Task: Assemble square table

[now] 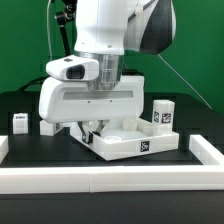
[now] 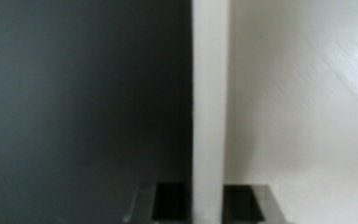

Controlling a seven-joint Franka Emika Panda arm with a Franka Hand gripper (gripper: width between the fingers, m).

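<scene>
In the exterior view the arm stands straight down over the square slab [image 1: 128, 132], which lies flat on the black tabletop [image 1: 30, 142] with its raised rim up and its tagged wall facing the camera. The claw [image 1: 91, 128] reaches the slab's edge on the exterior view's left, low enough to take the rim rather than the floor of the tray. One leg [image 1: 163, 112] stands upright in the slab's right-hand corner. Another leg [image 1: 20, 121] sits well apart from the slab, toward the exterior view's left. The long rail [image 1: 110, 180] runs in front of the slab.

In the wrist view the rim [image 2: 208, 100] runs as a white band between the dark tabletop [image 2: 69, 100] and the slab's pale floor [image 2: 309, 100]. The dark fingertips [image 2: 172, 203] flank it on both sides with no gap showing, so the claw looks clenched on the rim, likely a hold for dragging or turning the slab.
</scene>
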